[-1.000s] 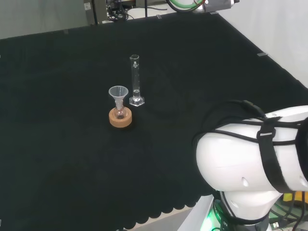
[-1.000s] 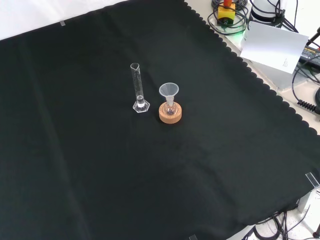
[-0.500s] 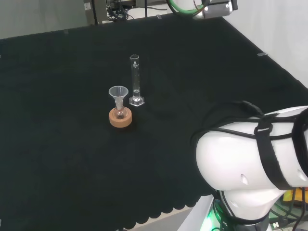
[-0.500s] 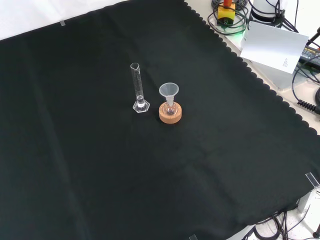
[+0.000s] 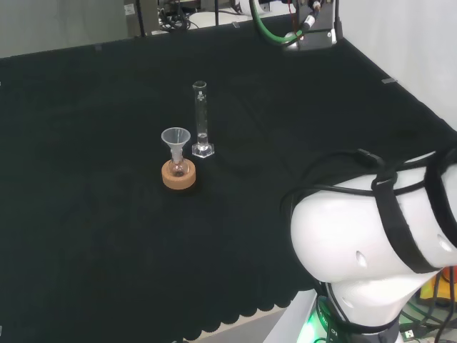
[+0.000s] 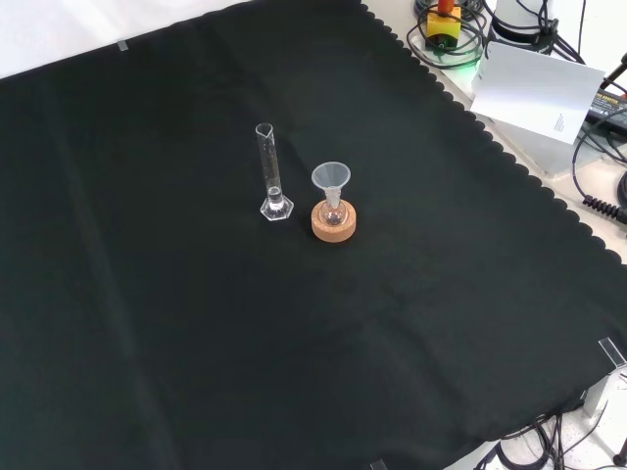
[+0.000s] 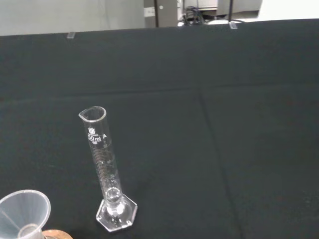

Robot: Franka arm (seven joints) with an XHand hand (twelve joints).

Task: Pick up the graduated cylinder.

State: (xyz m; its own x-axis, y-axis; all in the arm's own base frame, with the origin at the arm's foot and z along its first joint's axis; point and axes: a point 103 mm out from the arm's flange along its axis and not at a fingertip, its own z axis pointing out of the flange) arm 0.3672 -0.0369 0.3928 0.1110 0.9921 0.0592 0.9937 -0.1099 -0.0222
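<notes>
Head view: the graduated cylinder [image 5: 201, 120] is standing upright a little left of the frame's centre, in the upper half, on the black cloth of the desk [image 5: 86, 229]. Just beside it, lower and to the left, a small flask [image 5: 178, 168] is sitting in a cork ring [image 5: 178, 176] with a clear funnel [image 5: 176, 137] in its neck. My own white link [image 5: 371, 243] is filling the lower right of the frame.

Front view: the graduated cylinder is rising just above centre, with the funnel and cork ring close by on its right, apart from it. Nothing is touching either piece.

Wrist view: I am looking at the graduated cylinder from some way off; its hexagonal foot is resting low in the frame and its spout is reaching up toward the middle left. The funnel's rim is peeking in at the lower left corner.

I cannot tell how my hand is set. I judge I am in the approach step, with no grasp begun. The next move calls for closing in on the tube from the side away from the funnel, so that I am not knocking the flask.
</notes>
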